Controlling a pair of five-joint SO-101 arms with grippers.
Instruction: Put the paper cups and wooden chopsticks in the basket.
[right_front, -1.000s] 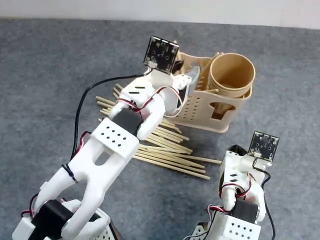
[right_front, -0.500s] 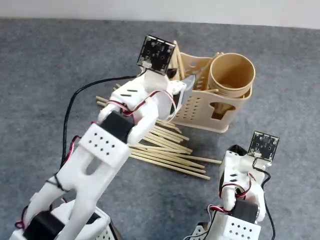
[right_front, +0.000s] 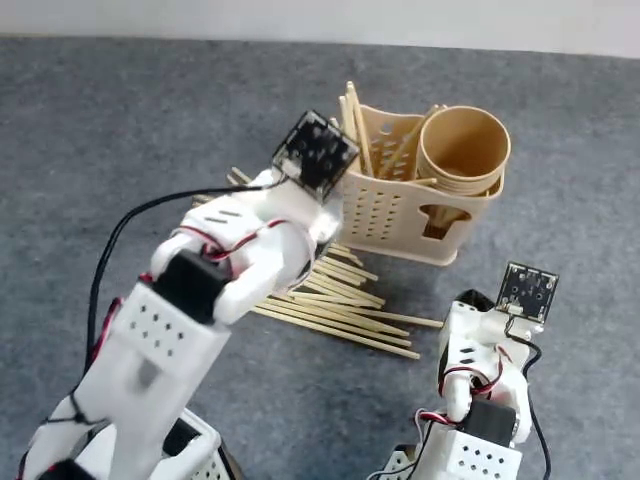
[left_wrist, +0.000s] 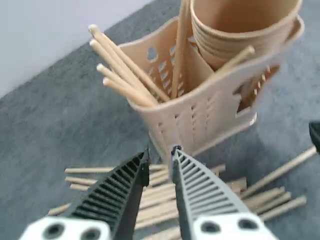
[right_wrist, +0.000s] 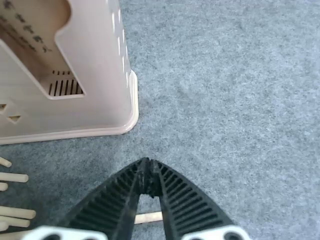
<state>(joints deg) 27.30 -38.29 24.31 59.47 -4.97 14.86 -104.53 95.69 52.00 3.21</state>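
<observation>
Covering the table: a grey felt mat (right_front: 120, 120); everything stands or lies on it.
Left arm (right_front: 200, 290): white, with red and black wires. It stretches from the near-left corner of the high view to the middle of the mat, wrist camera board uppermost.
Basket (right_front: 400, 215): beige plastic with perforated walls, upright on the mat just beyond the left arm's wrist. It has two compartments side by side. In the right wrist view the basket (right_wrist: 95, 65) shows one lower corner, resting on the mat.
Right arm (right_front: 485, 370): white, folded low at the near-right edge of the high view, apart from the basket.
Paper cups (right_front: 465, 150): a nested tan stack, upright and mouth up, in the compartment on the right arm's side. In the left wrist view the paper cups (left_wrist: 240, 25) rise above the wall.
Loose chopsticks (right_front: 350, 310): plain wooden sticks spread flat on the mat beside the basket, partly under the left arm. One points toward the right arm.
Stowed chopsticks (right_front: 358, 130): several sticks leaning on end in the other compartment. In the left wrist view the stowed chopsticks (left_wrist: 125, 70) jut above the rim.
Left gripper (left_wrist: 160, 151): black ribbed fingers slightly apart with nothing between them, above the loose chopsticks and close to the basket's wall.
Right gripper (right_wrist: 148, 167): fingertips pressed together and holding nothing, over the mat near the basket's corner. One stick end lies beneath it.
</observation>
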